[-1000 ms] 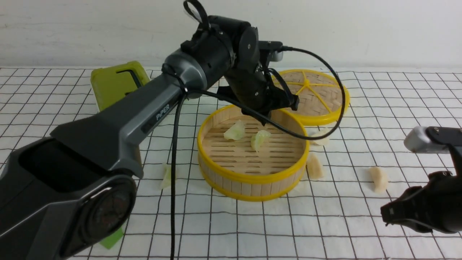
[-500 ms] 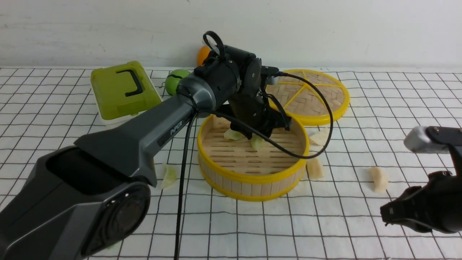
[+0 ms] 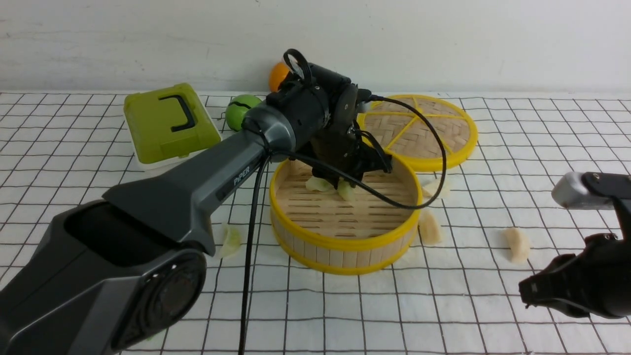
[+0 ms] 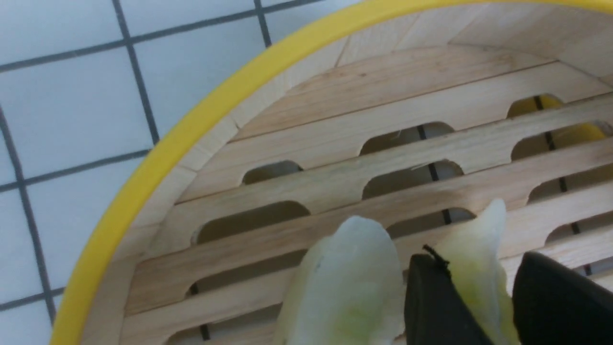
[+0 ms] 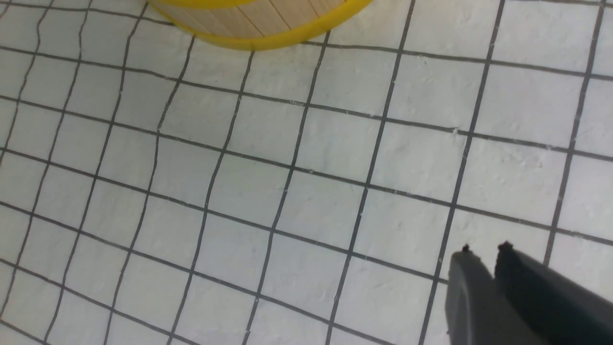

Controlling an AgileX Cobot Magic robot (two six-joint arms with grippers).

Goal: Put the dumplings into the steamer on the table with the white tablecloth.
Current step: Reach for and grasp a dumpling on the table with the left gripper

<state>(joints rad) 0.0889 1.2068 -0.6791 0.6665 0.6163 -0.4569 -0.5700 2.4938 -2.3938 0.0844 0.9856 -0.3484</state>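
The steamer (image 3: 345, 242) stands mid-table on the white tablecloth (image 3: 443, 305). My left gripper (image 3: 345, 183) reaches down into it and is part open at a pale green dumpling (image 4: 474, 258) that stands on the slatted floor. A second green dumpling (image 4: 349, 278) lies right beside it, seen in the front view as the left dumpling (image 3: 318, 185). A third green dumpling (image 3: 230, 240) lies on the cloth left of the steamer. Cream dumplings (image 3: 430, 228) (image 3: 517, 244) (image 3: 436, 187) lie on the cloth to its right. My right gripper (image 3: 525, 293) hovers low at front right, shut and empty (image 5: 483, 251).
The flat woven lid (image 3: 424, 130) lies behind the steamer to the right. A green box with a black handle (image 3: 167, 123) sits at back left, with a green ball (image 3: 241, 109) and an orange one (image 3: 277, 74) near the wall. The left arm's cable hangs over the steamer.
The left gripper has come down from above the steamer's far rim into the basket and part opened at the right-hand green dumpling. The right arm has not moved.
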